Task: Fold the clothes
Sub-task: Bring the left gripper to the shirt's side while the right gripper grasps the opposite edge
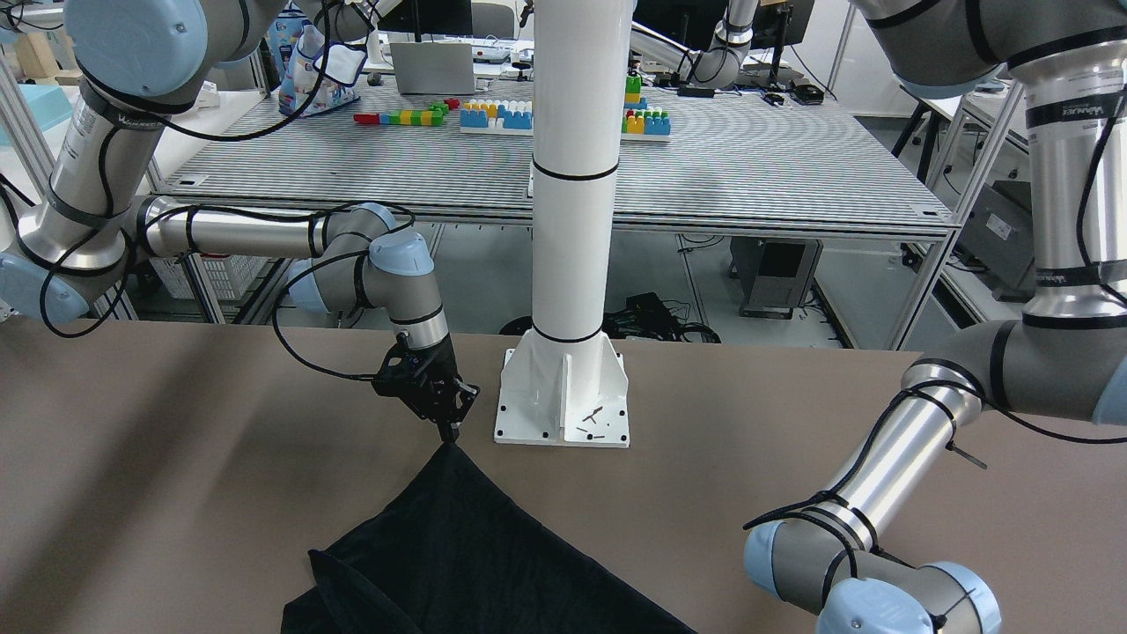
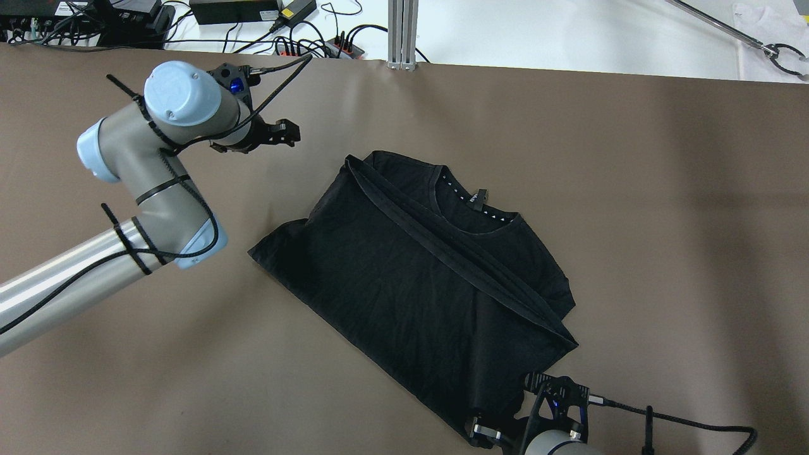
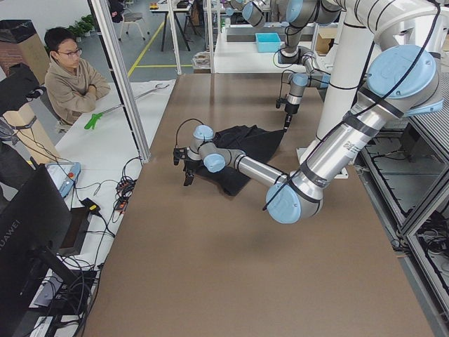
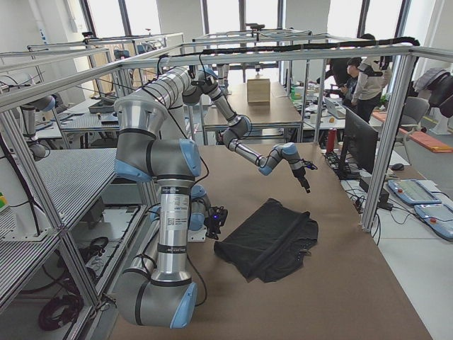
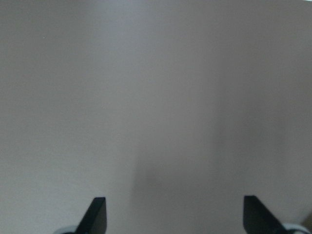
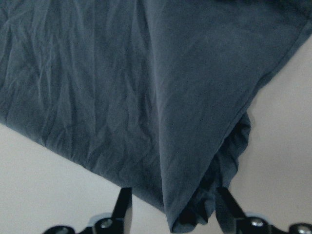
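Observation:
A black T-shirt (image 2: 411,272) lies partly folded on the brown table (image 2: 663,221), collar toward the far side, with a folded hem band running diagonally across it. My right gripper (image 1: 450,433) is opening on the shirt's near corner and pulls it up into a peak. In the right wrist view the bunched cloth (image 6: 146,97) sits between the fingers (image 6: 123,207). My left gripper (image 2: 292,133) is open and empty, over bare table to the far left of the shirt. The left wrist view shows its fingertips (image 5: 97,214) wide apart with only table below.
The white pole base (image 1: 563,396) is bolted to the table right beside my right gripper. Cables and power strips (image 2: 284,31) lie past the table's far edge by an aluminium post (image 2: 402,31). An operator (image 3: 70,77) sits beyond that edge.

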You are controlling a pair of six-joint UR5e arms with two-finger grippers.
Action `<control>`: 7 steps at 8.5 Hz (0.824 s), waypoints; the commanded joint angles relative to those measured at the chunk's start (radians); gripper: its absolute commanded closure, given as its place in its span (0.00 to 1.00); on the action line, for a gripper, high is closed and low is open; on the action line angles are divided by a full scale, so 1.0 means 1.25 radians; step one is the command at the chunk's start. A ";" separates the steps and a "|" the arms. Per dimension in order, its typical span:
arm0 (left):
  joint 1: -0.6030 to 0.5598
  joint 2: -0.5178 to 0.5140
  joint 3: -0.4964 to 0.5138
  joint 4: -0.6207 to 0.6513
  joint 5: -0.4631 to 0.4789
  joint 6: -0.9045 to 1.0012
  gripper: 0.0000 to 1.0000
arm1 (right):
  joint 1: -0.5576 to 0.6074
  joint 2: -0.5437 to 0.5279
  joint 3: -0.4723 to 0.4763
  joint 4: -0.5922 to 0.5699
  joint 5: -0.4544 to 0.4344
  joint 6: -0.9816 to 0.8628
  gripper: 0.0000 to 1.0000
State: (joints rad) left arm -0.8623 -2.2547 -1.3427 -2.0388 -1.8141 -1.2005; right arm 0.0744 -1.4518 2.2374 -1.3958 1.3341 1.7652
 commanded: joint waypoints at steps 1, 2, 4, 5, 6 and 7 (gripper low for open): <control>0.058 0.178 -0.194 -0.001 0.007 -0.081 0.00 | 0.091 0.021 -0.025 0.004 -0.007 -0.152 0.05; 0.088 0.219 -0.236 -0.001 0.025 -0.111 0.00 | 0.138 0.044 -0.045 0.002 -0.006 -0.205 0.05; 0.148 0.243 -0.256 -0.002 0.067 -0.154 0.01 | 0.236 0.067 -0.096 0.006 0.026 -0.280 0.05; 0.160 0.243 -0.254 -0.004 0.067 -0.176 0.04 | 0.270 0.086 -0.128 0.007 0.038 -0.312 0.05; 0.179 0.236 -0.246 -0.004 0.067 -0.180 0.15 | 0.294 0.090 -0.150 0.010 0.047 -0.332 0.05; 0.179 0.231 -0.240 -0.004 0.067 -0.177 0.21 | 0.300 0.090 -0.155 0.009 0.048 -0.342 0.05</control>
State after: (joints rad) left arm -0.6610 -1.9587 -1.6533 -2.0427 -1.7334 -1.4111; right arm 0.4053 -1.3504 2.0794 -1.3863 1.3797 1.3814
